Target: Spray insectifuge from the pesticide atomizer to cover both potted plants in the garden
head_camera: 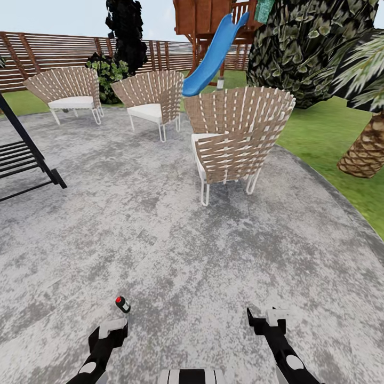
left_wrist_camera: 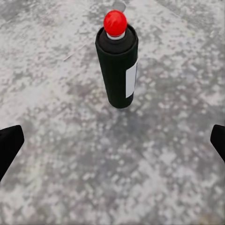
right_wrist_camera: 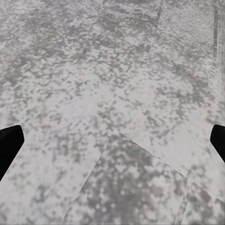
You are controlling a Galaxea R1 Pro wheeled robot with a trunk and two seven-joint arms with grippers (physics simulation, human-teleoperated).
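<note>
The pesticide atomizer (head_camera: pixel 122 304) stands upright on the grey paved patio (head_camera: pixel 160 240). It is a slim dark bottle (left_wrist_camera: pixel 117 70) with a white label strip and a red cap. My left gripper (head_camera: pixel 112 328) hangs just short of it and is open. In the left wrist view the bottle stands beyond the open left gripper (left_wrist_camera: pixel 112 145), and both dark fingertips (left_wrist_camera: pixel 9 145) stay at the frame's edges. My right gripper (head_camera: pixel 268 318) is open over bare paving, with nothing in the right gripper (right_wrist_camera: pixel 112 145). The potted plants are out of view.
Three woven chairs stand on the patio, the nearest (head_camera: pixel 234 138) ahead to the right. A black slatted bench (head_camera: pixel 21 160) is at the left. Green lawn (head_camera: pixel 320 133), a palm trunk (head_camera: pixel 368 149), a blue slide (head_camera: pixel 213 53) and the brown fence (head_camera: pixel 53 53) lie beyond.
</note>
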